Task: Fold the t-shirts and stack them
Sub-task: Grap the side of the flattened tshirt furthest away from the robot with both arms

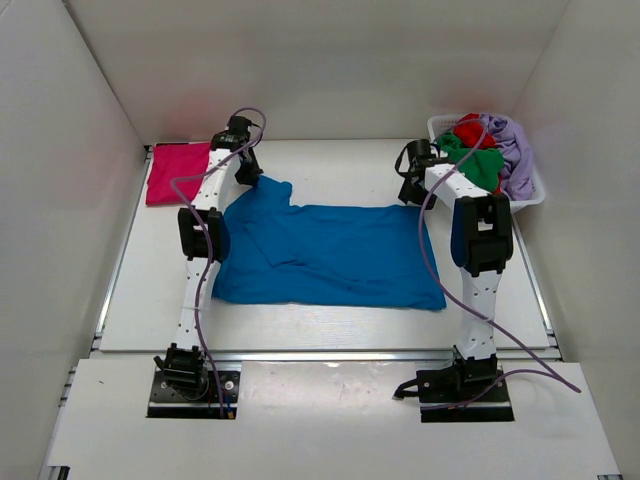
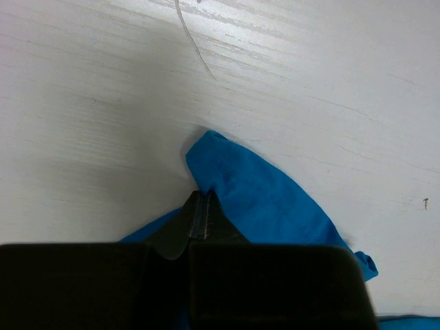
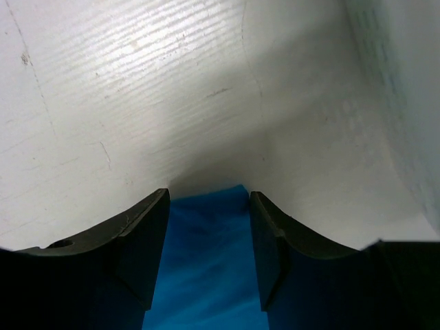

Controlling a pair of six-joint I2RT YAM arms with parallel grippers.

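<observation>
Top external view: one magenta-pink fabric t-shirt (image 1: 178,172) lies folded at far left, while green, red and lavender shirts (image 1: 482,163) sit heaped in the white lattice basket (image 1: 533,195), so I judge most of the work remains. The bright blue fabric t-shirt (image 1: 330,255) lies spread mid-table. The left gripper (image 1: 247,178) is pinched together on one far corner, and the right gripper (image 1: 410,190) has its jaws apart astride the other.

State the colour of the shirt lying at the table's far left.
Magenta-pink shirt, clearest from top external view.

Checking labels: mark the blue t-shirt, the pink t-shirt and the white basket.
blue t-shirt (image 1: 340,255): top view, middle of its body.
pink t-shirt (image 1: 178,172): top view, centre of the fabric.
white basket (image 1: 533,195): top view, its near right wall.
</observation>
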